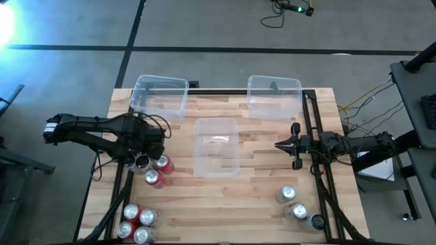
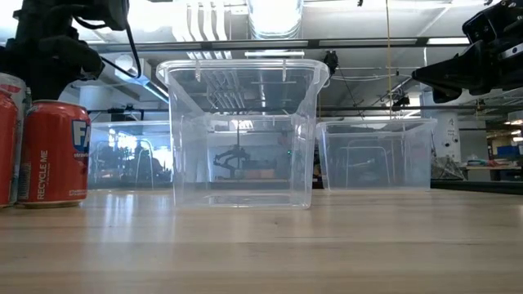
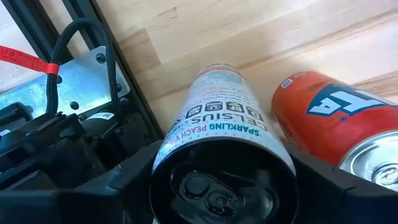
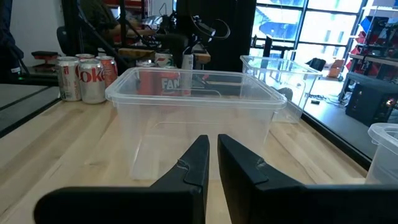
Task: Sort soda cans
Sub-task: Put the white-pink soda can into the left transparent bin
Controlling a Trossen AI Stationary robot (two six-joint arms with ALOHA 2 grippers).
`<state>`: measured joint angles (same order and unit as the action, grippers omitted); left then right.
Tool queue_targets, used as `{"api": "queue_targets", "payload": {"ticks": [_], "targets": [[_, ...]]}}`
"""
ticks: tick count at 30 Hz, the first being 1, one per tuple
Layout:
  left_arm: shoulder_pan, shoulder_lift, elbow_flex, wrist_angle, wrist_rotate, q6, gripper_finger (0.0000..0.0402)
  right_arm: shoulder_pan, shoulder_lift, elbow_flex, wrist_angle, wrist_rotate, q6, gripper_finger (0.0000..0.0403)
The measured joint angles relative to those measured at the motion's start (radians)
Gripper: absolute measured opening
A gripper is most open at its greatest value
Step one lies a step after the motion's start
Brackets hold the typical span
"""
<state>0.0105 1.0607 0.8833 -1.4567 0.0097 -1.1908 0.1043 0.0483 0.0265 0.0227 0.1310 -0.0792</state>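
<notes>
Nearest me on the wooden bench (image 1: 259, 204), my left gripper (image 3: 224, 186) is clamped around a white Celsius soda can with a dark top (image 3: 214, 124), and a red Fanta soda can (image 3: 336, 118) stands just beside it. Farther across, three clear rectangular plastic bins (image 1: 216, 146) sit, one mid-bench and two at the back edge. My right gripper (image 4: 212, 158) hovers near the right edge, fingers nearly touching, holding nothing.

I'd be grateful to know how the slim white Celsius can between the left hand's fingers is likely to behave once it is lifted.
The slim white Celsius can looks rigid metal with a smooth printed wall, so it may slip under a light grip. It is tall and narrow, so probably tippy when set down. The orange-red soda can stands close beside it and could get nudged. Its weight cannot be judged.
</notes>
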Motion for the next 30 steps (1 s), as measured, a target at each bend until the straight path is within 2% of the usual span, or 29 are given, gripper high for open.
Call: {"api": "queue_targets", "payload": {"ticks": [10,15,20,23,30], "targets": [[0.0,0.001,0.044,-0.021,-0.025,0.007,0.0252,0.0,0.0,0.0,0.0,0.0,0.0,0.0029],[0.002,0.001,0.142,-0.072,-0.126,0.008,0.0251,0.0,0.0,0.0,0.0,0.0,0.0,0.0029],[0.002,0.001,0.277,-0.121,-0.163,0.032,0.025,0.0,0.0,0.0,0.0,0.0,0.0,0.0029],[0.003,0.001,0.374,-0.114,-0.232,0.056,0.025,0.0,0.0,0.0,0.0,0.0,0.0,0.0029],[0.004,0.002,0.614,-0.116,-0.505,0.098,0.0249,0.0,0.0,0.0,0.0,0.0,0.0,0.0029]]}}
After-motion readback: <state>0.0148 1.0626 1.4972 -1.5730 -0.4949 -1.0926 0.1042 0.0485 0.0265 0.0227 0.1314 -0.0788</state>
